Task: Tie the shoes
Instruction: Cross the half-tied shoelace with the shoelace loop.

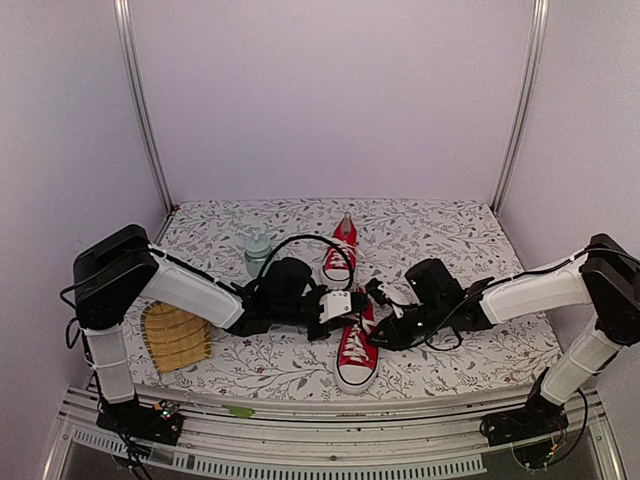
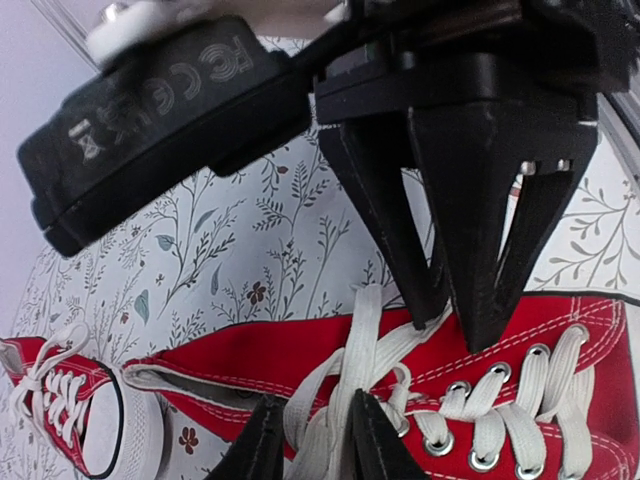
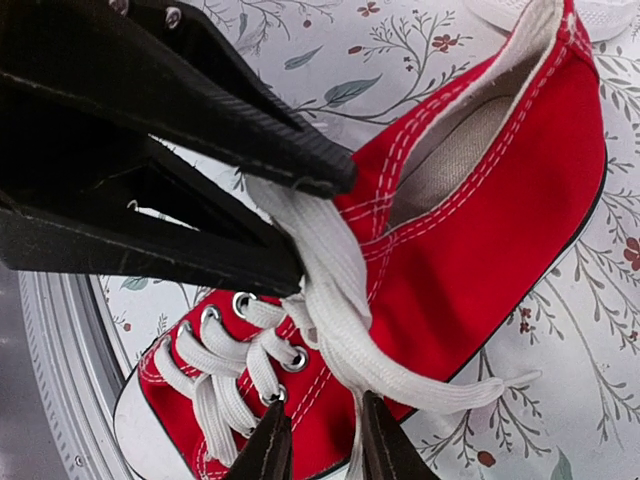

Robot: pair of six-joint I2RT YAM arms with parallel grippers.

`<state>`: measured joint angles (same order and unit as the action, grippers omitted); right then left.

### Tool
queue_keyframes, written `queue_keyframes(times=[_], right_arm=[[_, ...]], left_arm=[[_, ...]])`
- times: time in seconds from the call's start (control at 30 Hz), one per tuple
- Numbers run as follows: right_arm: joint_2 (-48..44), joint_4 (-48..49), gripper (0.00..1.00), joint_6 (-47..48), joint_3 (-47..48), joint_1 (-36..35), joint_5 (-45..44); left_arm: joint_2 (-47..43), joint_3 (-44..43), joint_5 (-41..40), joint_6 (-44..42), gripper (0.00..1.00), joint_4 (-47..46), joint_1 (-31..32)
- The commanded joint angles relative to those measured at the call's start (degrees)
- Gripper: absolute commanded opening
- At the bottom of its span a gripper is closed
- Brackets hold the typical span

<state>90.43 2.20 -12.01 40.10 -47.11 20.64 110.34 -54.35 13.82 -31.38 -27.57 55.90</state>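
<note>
Left gripper (image 2: pixel 314 402), right gripper (image 3: pixel 322 404) on laces (image 3: pixel 330 278)

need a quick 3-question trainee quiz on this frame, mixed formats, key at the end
1. True or false: the left jaws and right jaws are both at the near shoe.
2. What stands left of the far shoe? A) a small clear bottle B) a mug C) a brush
3. Fill in: the near shoe's laces are ___ in colour.
Key: 1 true; 2 A; 3 white.
</note>
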Motion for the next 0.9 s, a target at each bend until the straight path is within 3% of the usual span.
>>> queue_keyframes(times=[0.0,0.13,0.27,0.33,0.87], right_arm=[[2.16,1.94,0.27,0.11,1.76,0.22,-2.35],[3.41,2.67,0.26,0.06,2.06,0.26,-1.44],[3.66,1.75,0.06,-0.01,2.52,0.20,-1.05],[3.02,0.94,0.01,0.10,2.23,0.22,-0.60],[-3.07,3.65,0.01,-1.97,0.43,0.22,15.25]], left_arm=[[-0.23,0.78,0.31,0.70,0.24,-1.56,0.56],[-0.14,0.80,0.50,0.70,0.24,-1.69,0.58],[-0.17,0.81,0.55,0.72,0.24,-1.66,0.61],[-0.28,0.99,0.48,0.70,0.24,-1.68,0.55],[-0.09,1.96,-0.24,0.70,0.25,-3.00,0.51]])
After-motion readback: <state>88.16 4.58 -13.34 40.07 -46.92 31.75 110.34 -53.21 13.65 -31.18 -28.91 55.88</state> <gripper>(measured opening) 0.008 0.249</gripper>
